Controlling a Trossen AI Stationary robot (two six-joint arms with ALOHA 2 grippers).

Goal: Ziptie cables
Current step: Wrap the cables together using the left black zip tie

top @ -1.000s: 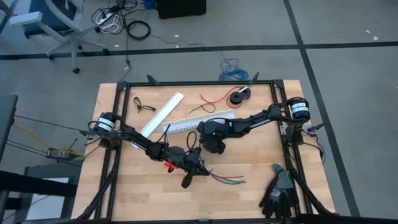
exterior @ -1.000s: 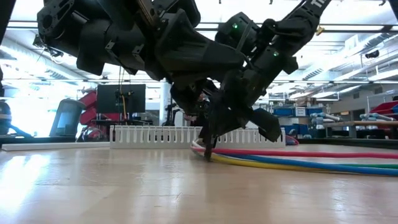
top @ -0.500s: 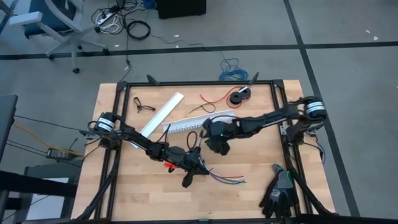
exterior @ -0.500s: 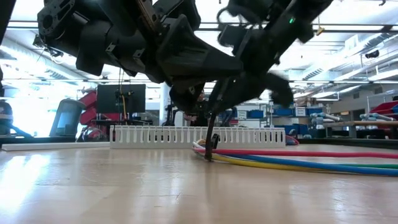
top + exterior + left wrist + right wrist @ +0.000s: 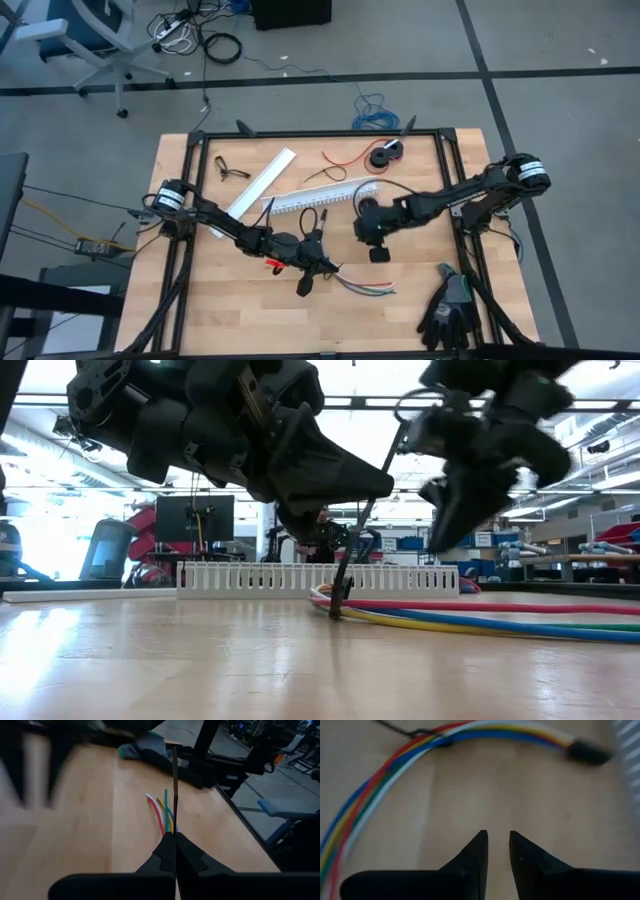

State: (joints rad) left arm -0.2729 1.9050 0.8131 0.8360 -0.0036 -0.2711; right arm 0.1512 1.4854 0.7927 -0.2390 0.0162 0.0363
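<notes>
The cables [image 5: 395, 765] lie on the table in a curved bunch of red, yellow, blue, green and white wires; their free ends [image 5: 368, 288] point toward the right near edge, and the other end carries a black sleeve [image 5: 587, 751]. A black zip tie [image 5: 365, 510] loops round them [image 5: 442, 741] and slants upward. My left gripper [image 5: 175, 840] sits over the bunch, shut on the tie. My right gripper [image 5: 498, 845] hovers to the right of the cables [image 5: 378, 250], its fingers a small way apart with nothing between them. My left gripper pinches the zip tie's thin strip [image 5: 174, 827] between its two fingertips, coming nearly level from the table's left. The strip runs on past the fingertips [image 5: 174, 775]. Its looped lower end [image 5: 335, 605] sits round the cables on the table, and the strip rises from there.
A white slotted duct [image 5: 320, 197] and a white bar [image 5: 262, 180] lie behind the arms. At the far edge are a thin red wire [image 5: 345, 158], a black tape roll [image 5: 385, 155] and loose black strips [image 5: 230, 170]. Dark gloves [image 5: 450, 310] lie at the near right corner.
My right gripper has risen and gone toward the table's right edge, away from the cables and my left gripper, rolling its wrist as it went. The zip tie's strip now stands long and slanted above the bunch. The cables have stayed where they were.
</notes>
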